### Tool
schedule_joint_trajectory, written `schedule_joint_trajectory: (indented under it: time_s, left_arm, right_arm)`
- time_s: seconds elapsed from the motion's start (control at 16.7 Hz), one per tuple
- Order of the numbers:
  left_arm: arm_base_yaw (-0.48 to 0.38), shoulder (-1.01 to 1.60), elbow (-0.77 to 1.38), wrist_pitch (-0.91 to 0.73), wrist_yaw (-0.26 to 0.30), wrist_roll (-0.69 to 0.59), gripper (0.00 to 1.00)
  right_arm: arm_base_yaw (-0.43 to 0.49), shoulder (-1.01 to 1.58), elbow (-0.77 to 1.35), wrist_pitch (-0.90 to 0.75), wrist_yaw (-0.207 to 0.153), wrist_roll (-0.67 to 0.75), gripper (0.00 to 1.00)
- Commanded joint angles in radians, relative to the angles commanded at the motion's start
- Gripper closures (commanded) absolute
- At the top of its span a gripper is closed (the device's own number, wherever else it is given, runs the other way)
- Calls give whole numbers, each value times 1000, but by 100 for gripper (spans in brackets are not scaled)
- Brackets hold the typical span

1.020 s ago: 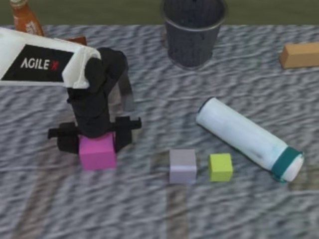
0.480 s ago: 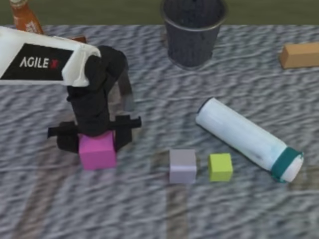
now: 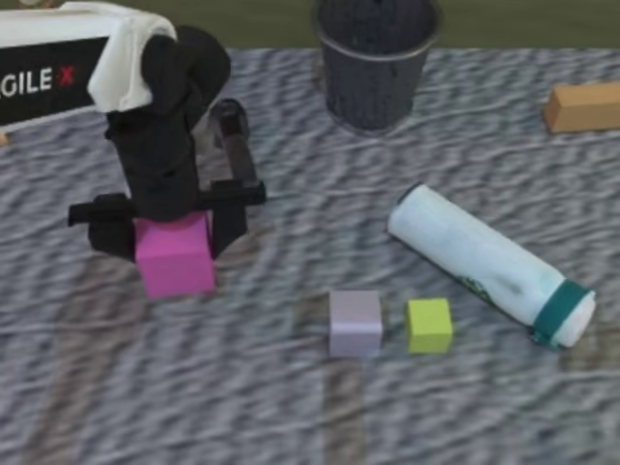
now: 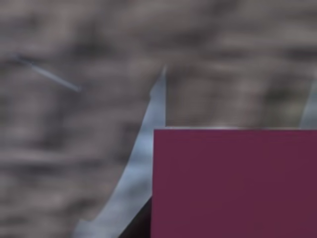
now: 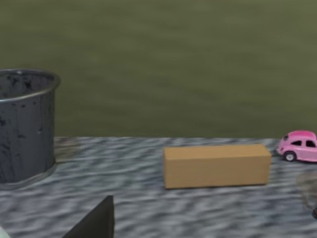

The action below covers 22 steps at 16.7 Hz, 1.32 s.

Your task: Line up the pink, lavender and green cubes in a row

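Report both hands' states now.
Left hand: shut on the pink cube, lifted above the table's left side.
Right hand: not in view.

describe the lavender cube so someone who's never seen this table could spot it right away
Start from the large white cylindrical bottle with a teal cap lying on its side at the right of the grey table. Toward the left from its capped end sit two cubes side by side. The mid-sized pale greyish-lavender matte cube is the left one, bigger and duller than the small lime-green matte cube beside it.
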<state>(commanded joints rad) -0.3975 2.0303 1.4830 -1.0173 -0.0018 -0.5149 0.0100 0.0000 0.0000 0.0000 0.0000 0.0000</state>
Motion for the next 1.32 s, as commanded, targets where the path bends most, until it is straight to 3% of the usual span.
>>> schedule_joint_trajectory:
  time_s: [0.3,0.72,1.08,1.32]
  left_arm:
    - [-19,1,1,-4,0,-3,100]
    - [-171,-37,26,-63,0,-54,100]
    - [-170,-28,10,-45,0,-52,100]
    - [-170,15,-79,101,1,-54,100]
  right_arm:
    - [0,0,0,0,0,0,0]
    - [0,0,0,0,0,0,0]
    - [0,0,0,0,0,0,0]
    - [0,0,0,0,0,0,0]
